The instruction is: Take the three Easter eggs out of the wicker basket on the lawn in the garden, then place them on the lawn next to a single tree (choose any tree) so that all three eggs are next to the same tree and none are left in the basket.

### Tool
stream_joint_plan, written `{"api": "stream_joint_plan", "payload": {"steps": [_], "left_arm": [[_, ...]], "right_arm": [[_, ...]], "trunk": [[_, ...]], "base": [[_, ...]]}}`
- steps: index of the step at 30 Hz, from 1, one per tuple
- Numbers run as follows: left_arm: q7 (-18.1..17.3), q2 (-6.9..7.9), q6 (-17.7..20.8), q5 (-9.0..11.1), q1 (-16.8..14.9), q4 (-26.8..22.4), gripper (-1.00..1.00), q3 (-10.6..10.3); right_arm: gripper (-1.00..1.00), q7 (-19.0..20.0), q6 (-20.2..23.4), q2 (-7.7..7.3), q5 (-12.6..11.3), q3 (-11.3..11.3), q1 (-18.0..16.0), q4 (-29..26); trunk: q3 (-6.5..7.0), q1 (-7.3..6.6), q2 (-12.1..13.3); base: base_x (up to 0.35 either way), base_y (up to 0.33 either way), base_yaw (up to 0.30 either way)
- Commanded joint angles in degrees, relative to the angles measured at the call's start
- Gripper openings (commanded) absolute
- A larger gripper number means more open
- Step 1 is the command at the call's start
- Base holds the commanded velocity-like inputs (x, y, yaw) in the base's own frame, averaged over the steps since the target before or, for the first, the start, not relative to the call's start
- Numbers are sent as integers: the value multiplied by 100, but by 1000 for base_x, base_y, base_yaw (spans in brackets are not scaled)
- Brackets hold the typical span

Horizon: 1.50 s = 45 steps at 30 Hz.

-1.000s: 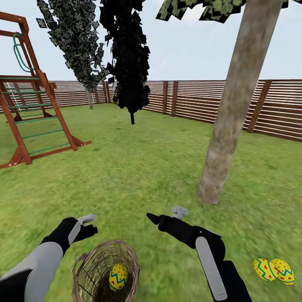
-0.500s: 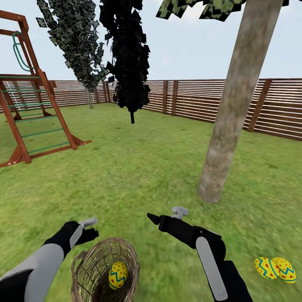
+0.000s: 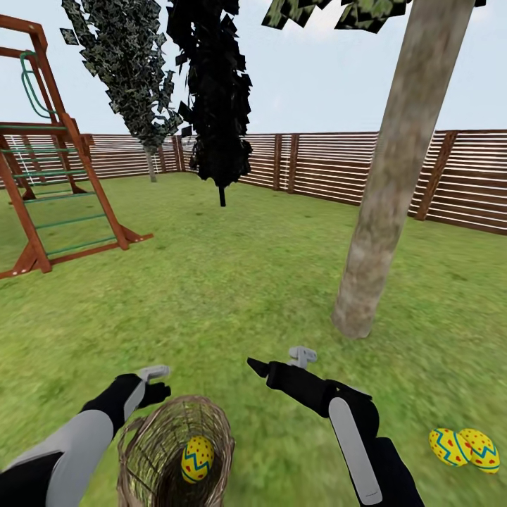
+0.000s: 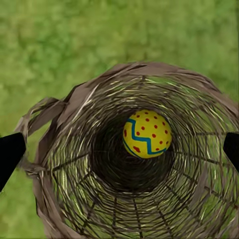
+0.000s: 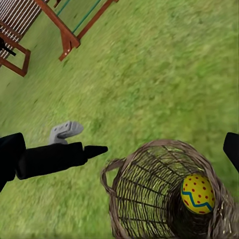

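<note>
One egg deep in the basket, between the spread fingers of the left gripper above. Two eggs on the lawn near the tree. Right gripper spread, empty.

Both arms wear matte black shells with smooth pale grey panels. The left arm has a broad rounded grey forearm cover ending in a black wrist, where a narrow grey strip runs toward the left tool, tipped by a small light grey bracket. The right arm carries a long, slim grey inlay along its black casing; the right tool ends in pointed black fingers, with a grey bracket beside them.
</note>
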Motion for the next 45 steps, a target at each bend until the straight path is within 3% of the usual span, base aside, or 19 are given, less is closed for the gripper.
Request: {"api": "stream_joint_plan", "payload": {"steps": [1, 6, 19, 33, 38, 45], "left_arm": [[-7, -18, -27, -112, -3, -7, 100, -68], [-7, -37, -163, -205, -3, -3, 100, -289], [-13, -87, -563, -228, -3, 203, 100, -407], [-82, -102, -625, -233, -3, 328, 100, -469], [-104, -119, -623, -247, -2, 460, 100, -1033], [-104, -148, -638, -246, 1, 471, 100, -1174]], "right_arm": [[100, 32, 25, 3, 30, -7, -4, -3], [100, 32, 20, 4, 34, -7, -4, -3], [100, 31, 12, 4, 38, -7, -4, -3], [100, 31, -7, 4, 43, -7, -4, -3], [100, 31, -9, 4, 43, -7, -4, -2], [100, 31, -15, 1, 40, -7, -4, -2]], "trunk": [[-24, 22, -45], [-114, 132, -245], [-347, 417, -766], [-598, 725, -1328], [-688, 835, -1529], [-814, 989, -1809]], "base": [[0, 0, 0], [0, 0, 0], [0, 0, 0], [0, 0, 0], [0, 0, 0], [0, 0, 0]]}}
